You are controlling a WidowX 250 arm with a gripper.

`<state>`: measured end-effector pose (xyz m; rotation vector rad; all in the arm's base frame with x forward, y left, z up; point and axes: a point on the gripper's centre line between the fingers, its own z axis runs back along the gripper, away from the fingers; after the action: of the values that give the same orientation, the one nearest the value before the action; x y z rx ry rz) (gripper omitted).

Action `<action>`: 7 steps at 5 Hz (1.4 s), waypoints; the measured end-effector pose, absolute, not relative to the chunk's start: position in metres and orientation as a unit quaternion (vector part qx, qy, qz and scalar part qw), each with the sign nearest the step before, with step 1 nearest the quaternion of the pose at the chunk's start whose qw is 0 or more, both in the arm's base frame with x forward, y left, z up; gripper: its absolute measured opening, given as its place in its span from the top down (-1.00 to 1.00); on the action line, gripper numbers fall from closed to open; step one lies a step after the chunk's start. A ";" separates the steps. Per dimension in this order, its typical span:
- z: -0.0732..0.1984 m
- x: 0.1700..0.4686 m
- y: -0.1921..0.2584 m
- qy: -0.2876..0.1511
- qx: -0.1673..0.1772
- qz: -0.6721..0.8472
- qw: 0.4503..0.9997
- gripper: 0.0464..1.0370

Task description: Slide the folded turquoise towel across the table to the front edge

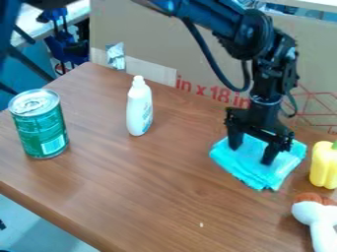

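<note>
with fingers spread wide, the gripper point(251, 154) stands at the bunched blue cloth point(245, 170) near the yellow pepper point(323, 166), apparently either with grasping left or releasing done.

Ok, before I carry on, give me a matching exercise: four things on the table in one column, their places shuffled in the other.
1. Green metal can
2. White plastic bottle
3. Folded turquoise cloth
4. Yellow toy pepper

A. Under the black gripper, jaws apart
B. Nearest the picture's left edge
C. At the picture's right edge
D. Between can and cloth

1-B, 2-D, 3-A, 4-C
</note>
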<state>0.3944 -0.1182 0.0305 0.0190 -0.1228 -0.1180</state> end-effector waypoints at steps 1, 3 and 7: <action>0.016 0.359 -0.111 -0.022 0.012 -0.015 1.000 -0.93; 0.012 0.334 -0.104 0.082 0.045 0.009 0.996 -0.93; 0.023 0.265 -0.105 0.073 0.067 -0.042 0.994 -0.93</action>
<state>0.2655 -0.1048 0.0226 0.1347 0.1465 -0.0849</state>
